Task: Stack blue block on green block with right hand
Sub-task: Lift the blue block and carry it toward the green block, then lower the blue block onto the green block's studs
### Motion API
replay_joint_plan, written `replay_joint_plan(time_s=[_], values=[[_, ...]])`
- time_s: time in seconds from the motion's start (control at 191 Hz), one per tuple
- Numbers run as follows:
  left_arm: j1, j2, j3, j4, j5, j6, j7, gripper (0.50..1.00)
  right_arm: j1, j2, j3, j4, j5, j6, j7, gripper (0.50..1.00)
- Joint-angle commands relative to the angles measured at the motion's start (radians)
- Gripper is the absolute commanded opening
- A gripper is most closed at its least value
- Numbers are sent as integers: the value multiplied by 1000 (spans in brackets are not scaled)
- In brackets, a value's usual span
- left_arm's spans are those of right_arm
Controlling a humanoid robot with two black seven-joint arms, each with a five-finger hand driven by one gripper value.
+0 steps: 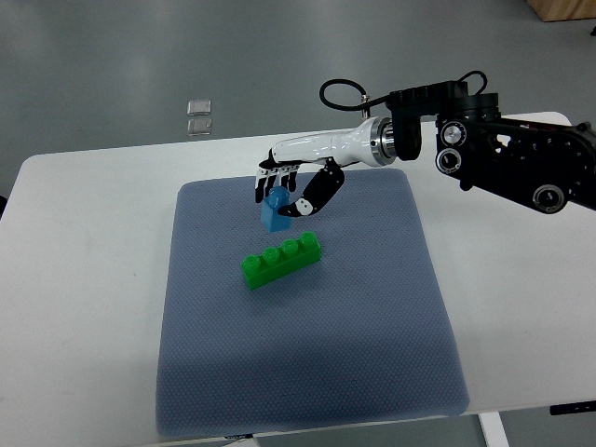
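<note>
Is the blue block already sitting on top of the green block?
No: the blue block is in the right hand, up-picture of the green block, with bare mat showing between them.

The right arm (pixel 507 154) is built of bulky black housings with round silver-ringed joint caps and small screw heads on their faces; a black cable (pixel 349 90) loops up from the wrist and another arcs over the top of the black block; a ribbed silver collar (pixel 380 140) joins that block to a smooth, glossy white forearm shell (pixel 321 147). The robot hand (pixel 284 191) has a white back, slim fingers (pixel 265 184) of black and white segments, and a thick black thumb with white patches.
</note>
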Motion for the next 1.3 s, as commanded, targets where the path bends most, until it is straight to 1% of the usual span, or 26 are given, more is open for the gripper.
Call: replay_joint_plan(time_s=[0.0,0.005,0.073,0.131,0.178,0.183,0.193,0.387,0.732,1.297], values=[[-1,0,0,0,0,0,0,1000,0,19,-1,0,-2,-12,2,582],[-1,0,0,0,0,0,0,1000,-1,30,-4,0,-5,-25,1,582],[-1,0,0,0,0,0,0,1000,-4,33,-4,0,-7,-28,1,582],[-1,0,0,1,0,0,0,1000,-14,46,-18,-1,-20,-52,1,582],[-1,0,0,1,0,0,0,1000,-14,46,-18,-1,-20,-52,1,582],[1,0,0,1,0,0,1,1000,-23,50,-23,-1,-22,-74,1,584],[-1,0,0,1,0,0,0,1000,-26,50,-23,-1,-22,-77,1,584],[1,0,0,-2,0,0,0,1000,-44,48,-23,-1,-23,-89,-1,584],[1,0,1,-5,0,0,0,1000,-115,51,-24,-9,-60,-154,-4,586],[1,0,0,-5,0,0,0,1000,-138,42,-23,-26,-93,-166,1,590]])
